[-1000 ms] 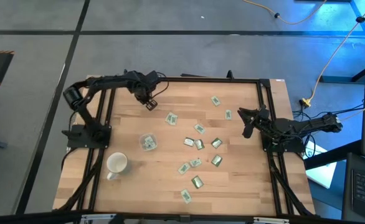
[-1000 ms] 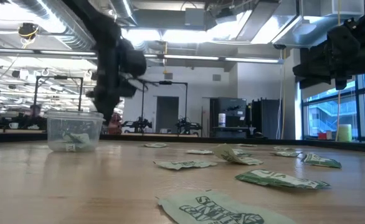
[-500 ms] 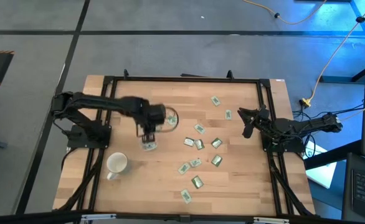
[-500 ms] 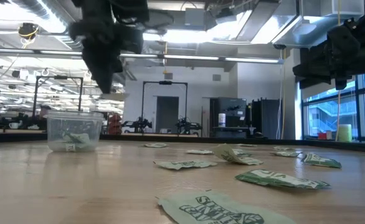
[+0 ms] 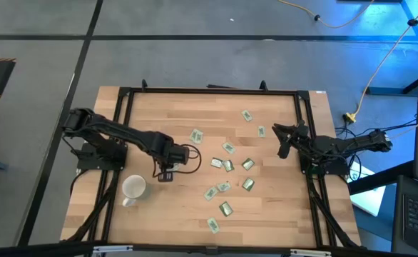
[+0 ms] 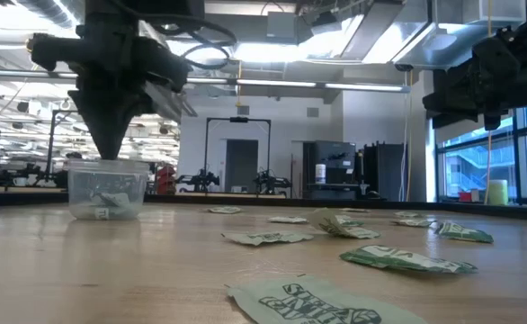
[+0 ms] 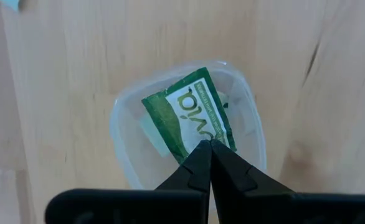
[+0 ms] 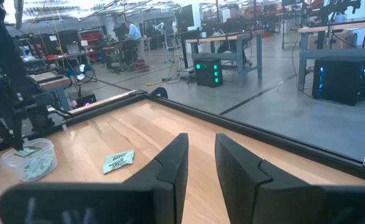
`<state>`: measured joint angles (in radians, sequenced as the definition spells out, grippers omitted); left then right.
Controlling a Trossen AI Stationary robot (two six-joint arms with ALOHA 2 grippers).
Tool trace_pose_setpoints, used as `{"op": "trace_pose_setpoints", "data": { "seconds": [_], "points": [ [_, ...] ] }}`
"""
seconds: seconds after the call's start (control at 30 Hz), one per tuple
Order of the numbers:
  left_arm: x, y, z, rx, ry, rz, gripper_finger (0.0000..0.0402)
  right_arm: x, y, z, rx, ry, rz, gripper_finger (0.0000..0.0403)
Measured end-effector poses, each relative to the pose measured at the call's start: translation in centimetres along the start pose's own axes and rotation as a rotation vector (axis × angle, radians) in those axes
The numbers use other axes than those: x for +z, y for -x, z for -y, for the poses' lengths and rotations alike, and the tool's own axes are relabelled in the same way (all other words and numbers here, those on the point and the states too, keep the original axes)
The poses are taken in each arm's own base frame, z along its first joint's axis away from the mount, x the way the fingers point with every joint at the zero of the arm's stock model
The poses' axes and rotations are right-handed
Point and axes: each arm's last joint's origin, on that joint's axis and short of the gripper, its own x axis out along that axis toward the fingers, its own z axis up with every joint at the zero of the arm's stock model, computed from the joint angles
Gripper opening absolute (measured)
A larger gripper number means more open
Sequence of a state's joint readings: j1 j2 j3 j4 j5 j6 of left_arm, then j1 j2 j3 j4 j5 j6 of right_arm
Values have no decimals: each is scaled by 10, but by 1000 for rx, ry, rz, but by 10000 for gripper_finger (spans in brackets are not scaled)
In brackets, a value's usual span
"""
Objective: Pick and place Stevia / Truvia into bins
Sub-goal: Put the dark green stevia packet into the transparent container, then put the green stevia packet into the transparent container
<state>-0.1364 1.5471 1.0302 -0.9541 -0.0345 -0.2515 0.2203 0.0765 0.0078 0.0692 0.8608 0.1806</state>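
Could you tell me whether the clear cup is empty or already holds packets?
Not empty: the clear cup stands upright with green and white packets at its bottom.

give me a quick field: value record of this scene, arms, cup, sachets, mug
left end effector: shut on a sachet, directly above the cup
right end effector: open, empty, raised at the table's right edge
cup contents: sachets already inside
loose sachets: about a dozen scattered on the table, centre to right
mug: white, near the cup, untouched
task state: held sachet not yet released
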Motion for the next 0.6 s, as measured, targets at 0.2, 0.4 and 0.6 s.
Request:
{"op": "trace_pose_setpoints", "data": {
  "seconds": [0.2, 0.4, 0.6],
  "points": [
    [2, -2, 0, 1, 18, 2, 8, 0, 0, 0, 0, -2, 0, 84],
    [1, -3, -2, 3, 34, -7, 42, 0, 0, 0, 0, -1, 0, 84],
    [6, 13, -2, 19, 14, 4, 65, 0, 0, 0, 0, 0, 0, 84]
  ]
}}
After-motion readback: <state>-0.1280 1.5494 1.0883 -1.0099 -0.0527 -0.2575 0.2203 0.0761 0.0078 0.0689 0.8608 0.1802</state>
